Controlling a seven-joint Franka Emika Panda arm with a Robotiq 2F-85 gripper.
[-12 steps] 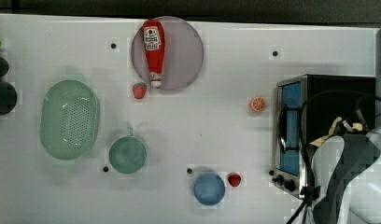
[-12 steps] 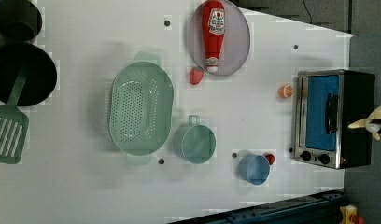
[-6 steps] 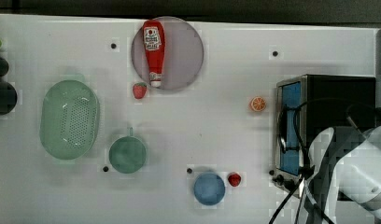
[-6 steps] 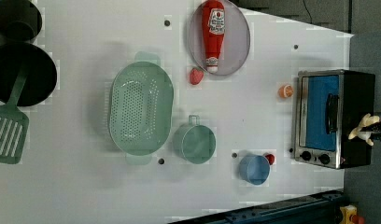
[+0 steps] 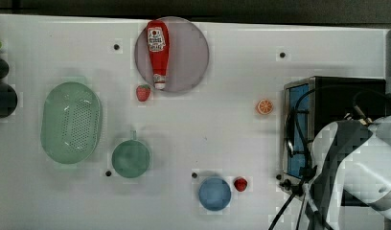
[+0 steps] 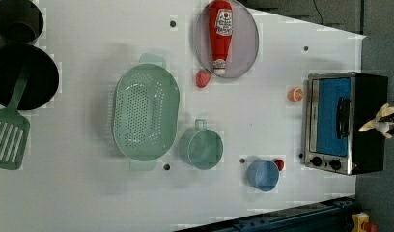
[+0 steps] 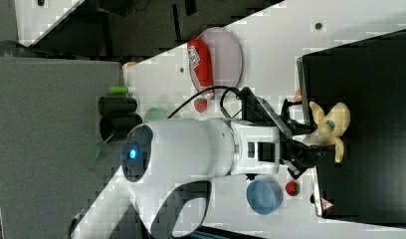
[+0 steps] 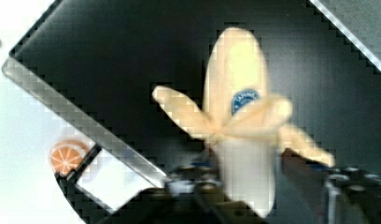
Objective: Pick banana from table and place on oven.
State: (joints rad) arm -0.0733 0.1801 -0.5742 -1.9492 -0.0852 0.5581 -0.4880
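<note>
The pale yellow banana (image 7: 330, 124) lies on the matte black top of the oven (image 7: 370, 164), its peel pieces splayed out. My gripper (image 7: 310, 144) reaches over the oven's front edge to the banana's lower end. In the wrist view the banana (image 8: 235, 107) rests on the oven top (image 8: 109, 70), and my gripper (image 8: 247, 186) stands open with a finger on each side of its whitish end. The left view has the banana (image 6: 378, 123) at the right edge of the oven (image 6: 330, 121). In the top view my arm (image 5: 356, 163) covers part of the oven (image 5: 347, 96) on the white table (image 5: 208, 134).
An orange slice (image 5: 264, 106) lies just in front of the oven door. A blue bowl (image 5: 214, 193) and a strawberry (image 5: 240, 184) sit near the oven's knobs. Further off are a ketchup bottle (image 5: 156, 52) on a plate, a green colander (image 5: 71, 122) and a green cup (image 5: 131, 158).
In the top view my arm has turned and shifted over the oven. In the left view the banana has shifted and turned a little on the oven's top.
</note>
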